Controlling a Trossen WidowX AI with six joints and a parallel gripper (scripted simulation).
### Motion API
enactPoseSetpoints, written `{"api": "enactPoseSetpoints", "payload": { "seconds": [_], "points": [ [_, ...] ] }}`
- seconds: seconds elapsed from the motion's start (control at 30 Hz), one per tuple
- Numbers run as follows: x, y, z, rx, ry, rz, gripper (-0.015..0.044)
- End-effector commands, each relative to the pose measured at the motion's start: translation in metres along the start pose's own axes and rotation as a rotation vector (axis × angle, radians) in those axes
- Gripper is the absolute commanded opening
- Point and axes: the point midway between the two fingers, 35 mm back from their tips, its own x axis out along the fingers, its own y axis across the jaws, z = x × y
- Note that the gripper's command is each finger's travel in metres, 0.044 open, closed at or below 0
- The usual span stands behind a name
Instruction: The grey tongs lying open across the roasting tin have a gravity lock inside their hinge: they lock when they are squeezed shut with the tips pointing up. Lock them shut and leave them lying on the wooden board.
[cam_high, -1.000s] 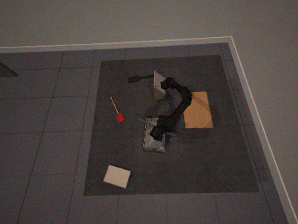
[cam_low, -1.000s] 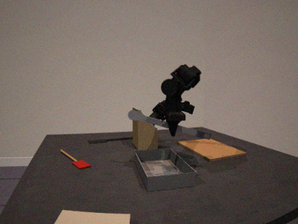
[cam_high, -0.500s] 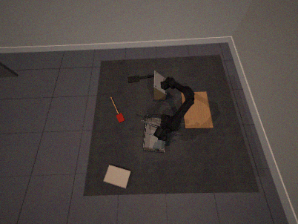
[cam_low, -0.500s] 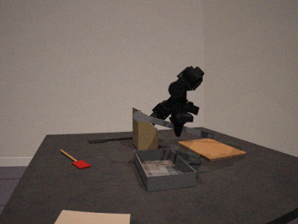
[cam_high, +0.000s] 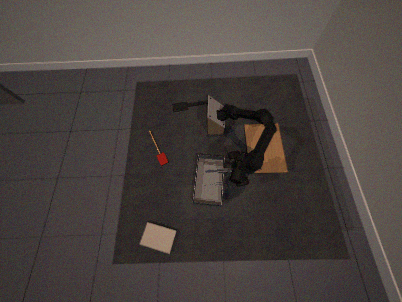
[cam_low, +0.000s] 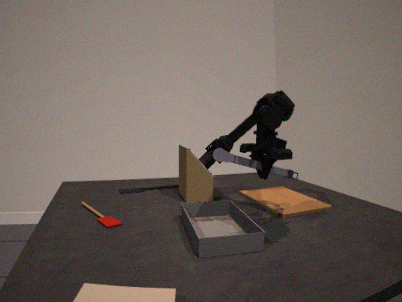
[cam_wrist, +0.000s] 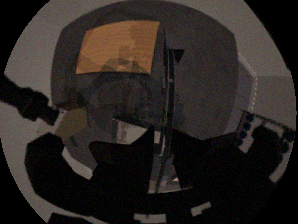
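The grey tongs (cam_high: 214, 171) (cam_low: 232, 159) (cam_wrist: 171, 100) are in the air, squeezed narrow. My gripper (cam_low: 264, 170) (cam_wrist: 158, 128) is shut on them partway along their length. In the exterior view they lie nearly level, with the broad rounded end at the left a little higher than the end at the right. Whether the hinge lock has caught cannot be seen. The roasting tin (cam_high: 210, 190) (cam_low: 230, 246) stands on the table below and to the left of the gripper. The wooden board (cam_high: 277, 160) (cam_low: 300, 202) (cam_wrist: 120, 45) lies flat beyond it, with nothing on it.
A tan block with a sloping top (cam_high: 215, 120) (cam_low: 195, 177) stands behind the tin, near the arm's base. A black spatula (cam_high: 181, 106) (cam_low: 132, 190) lies beside it. A red spatula (cam_high: 162, 159) (cam_low: 110, 221) lies left of the tin, and a pale slab (cam_high: 158, 238) (cam_low: 125, 295) lies nearer the front.
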Motion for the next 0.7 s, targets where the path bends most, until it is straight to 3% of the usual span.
{"api": "enactPoseSetpoints", "payload": {
  "seconds": [0.0,0.67],
  "points": [
    [-0.003,0.004,0.026,-0.122,0.0,-0.011,-0.015],
    [-0.002,0.034,0.114,-0.568,-0.012,-0.018,-0.015]
  ]
}}
